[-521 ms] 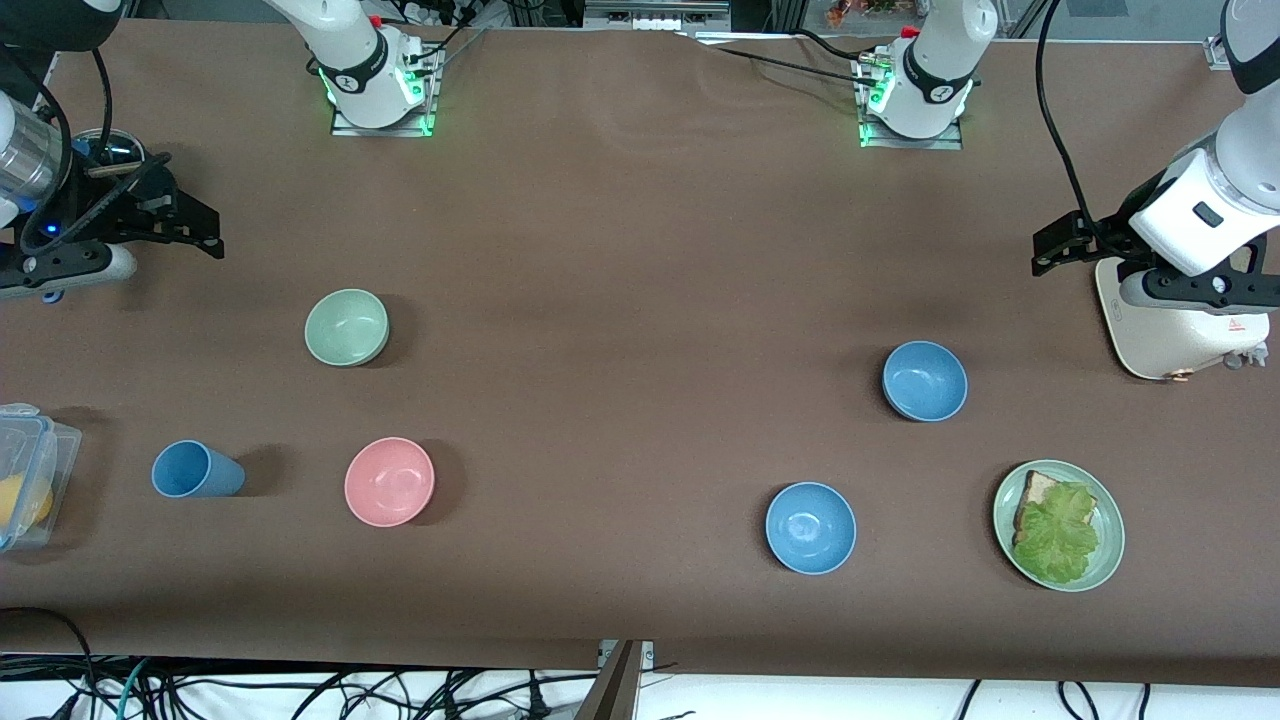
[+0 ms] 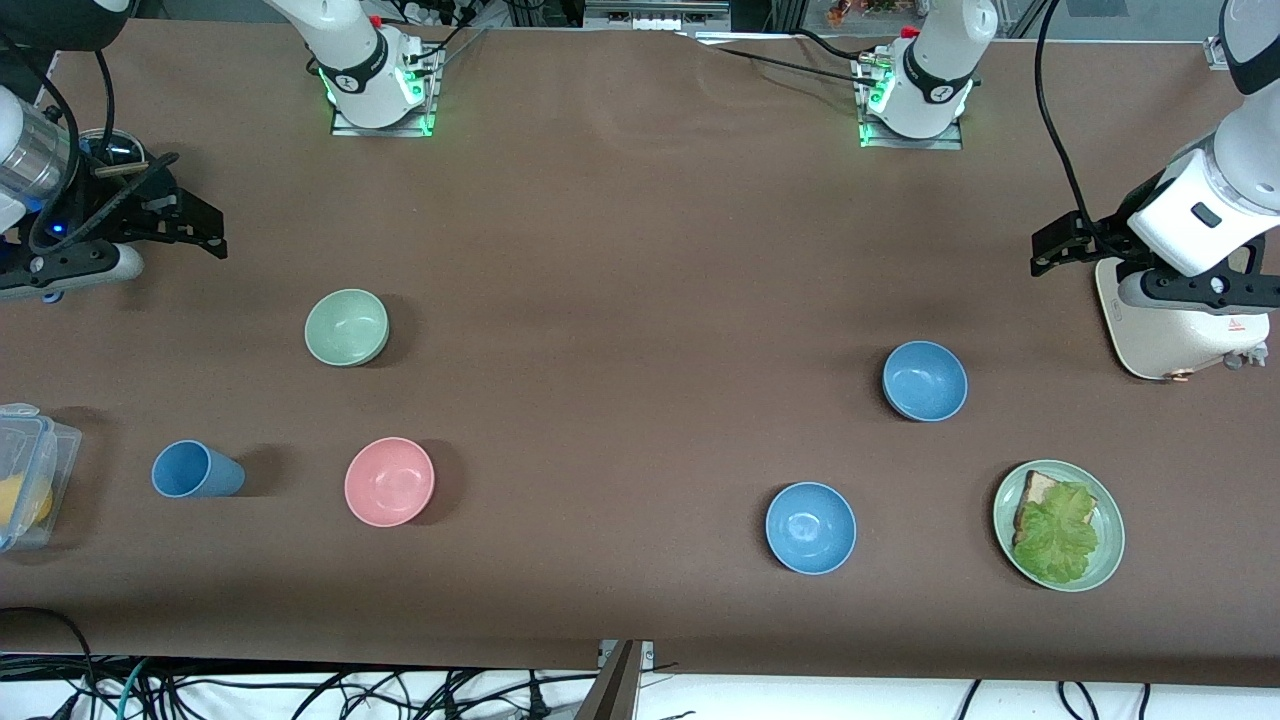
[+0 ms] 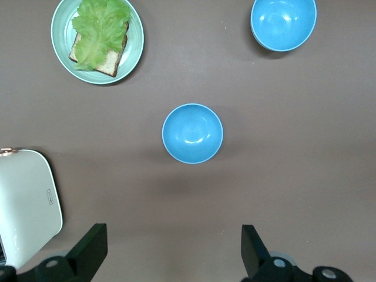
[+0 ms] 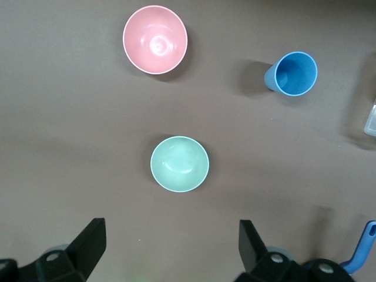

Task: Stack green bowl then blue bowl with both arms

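The pale green bowl (image 2: 346, 327) (image 4: 179, 164) sits upright and empty toward the right arm's end of the table. My right gripper (image 2: 205, 232) (image 4: 170, 232) hovers open over bare table beside it, with nothing between its fingers. Two blue bowls stand toward the left arm's end. One blue bowl (image 2: 924, 380) (image 3: 192, 133) is farther from the front camera. The other blue bowl (image 2: 810, 527) (image 3: 283, 23) is nearer to it. My left gripper (image 2: 1045, 252) (image 3: 173, 238) hangs open and empty over bare table next to the white appliance.
A pink bowl (image 2: 389, 481) and a blue cup (image 2: 195, 470) lie nearer the front camera than the green bowl. A clear box (image 2: 25, 475) is at the right arm's table end. A green plate (image 2: 1110, 545) with bread and lettuce and a white appliance (image 2: 1180, 320) are at the left arm's end.
My right gripper has barely moved. The left arm has barely moved, and no bowl has moved.
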